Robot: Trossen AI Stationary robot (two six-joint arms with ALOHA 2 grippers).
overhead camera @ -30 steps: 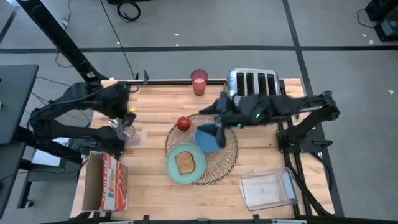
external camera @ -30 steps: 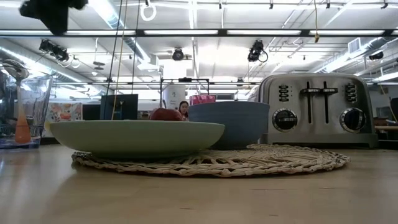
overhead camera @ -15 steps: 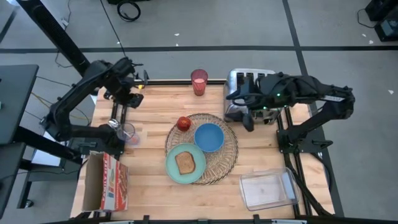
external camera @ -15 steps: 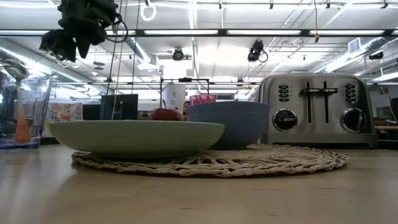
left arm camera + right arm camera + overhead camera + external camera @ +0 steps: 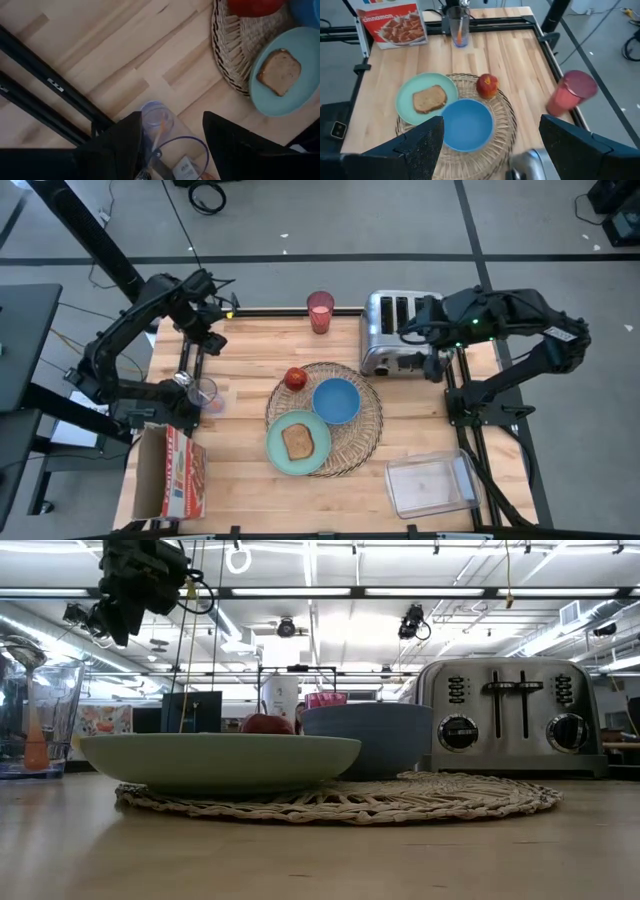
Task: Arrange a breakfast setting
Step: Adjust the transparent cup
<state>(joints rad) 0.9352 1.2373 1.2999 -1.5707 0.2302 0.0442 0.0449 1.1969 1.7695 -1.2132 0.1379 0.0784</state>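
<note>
Wood tabletop [image 5: 250,490], grey floor around it, open lab w/ ceiling lights behind in low view. Silver 4-slot toaster [image 5: 400,330] at back right. Wicker placemat [image 5: 365,430] mid-table, round. Teal plate [image 5: 275,448] sits on placemat's front-left edge, toast slice [image 5: 298,441] lying on it. Blue bowl [image 5: 336,401] on the mat, just beside plate; red apple [image 5: 295,378] on mat's back-left rim, near bowl. Pink cup [image 5: 320,311] upright at back edge, left of toaster, well apart from mat. Orange-handled spoon [image 5: 159,131] stands inside a clear glass [image 5: 203,392] near left edge.

Left gripper [image 5: 170,150]: fingers partly open, holding nothing, raised over back-left corner, arm folded back. Right gripper [image 5: 487,145]: fingers wide apart, empty, raised above toaster, arm pulled toward right side.
</note>
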